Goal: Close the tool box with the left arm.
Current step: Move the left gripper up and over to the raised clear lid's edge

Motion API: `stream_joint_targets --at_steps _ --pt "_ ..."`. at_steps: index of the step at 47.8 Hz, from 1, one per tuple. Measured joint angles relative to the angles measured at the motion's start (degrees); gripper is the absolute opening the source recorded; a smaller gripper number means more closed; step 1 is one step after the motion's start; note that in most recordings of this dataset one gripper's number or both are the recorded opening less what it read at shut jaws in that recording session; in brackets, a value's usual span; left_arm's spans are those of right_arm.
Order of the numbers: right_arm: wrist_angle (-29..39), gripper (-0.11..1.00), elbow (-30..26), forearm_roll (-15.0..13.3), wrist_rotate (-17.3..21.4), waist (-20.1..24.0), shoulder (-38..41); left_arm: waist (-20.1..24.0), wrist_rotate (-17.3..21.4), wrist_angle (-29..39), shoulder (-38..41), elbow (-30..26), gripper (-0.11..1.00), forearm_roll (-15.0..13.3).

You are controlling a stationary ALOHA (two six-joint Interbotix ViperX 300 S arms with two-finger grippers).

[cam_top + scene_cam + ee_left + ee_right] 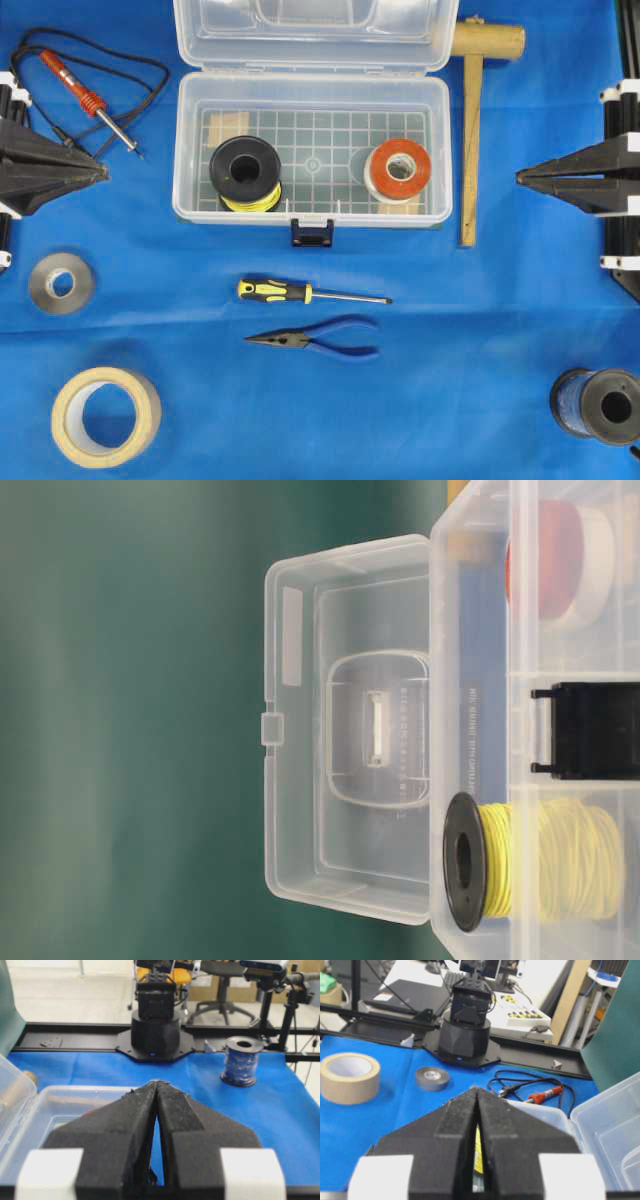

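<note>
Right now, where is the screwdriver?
In the overhead view, the screwdriver lies on the cloth, centre, between the tool box and the pliers.

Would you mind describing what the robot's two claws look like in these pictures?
Both match. The left claw and right claw each have two black wedge-shaped fingers tapering to a point, with a rough, grainy inner surface. White plastic brackets sit at the finger bases, and black frame parts behind them. No cables or markings show on either claw.
</note>
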Motion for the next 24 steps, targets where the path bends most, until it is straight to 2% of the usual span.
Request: stream_joint_targets --at_steps 11,24 --pt "1.23 0.0 -1.85 -0.53 -0.62 -0.26 1.14 1.67 2.29 -1.05 1.76 -2.55 0.0 -1.58" --pt "1.49 0.0 -2.02 -0.53 -0.62 -1.67 2.11 11.34 2.81 0.53 8.53 -10.11 0.01 -1.58"
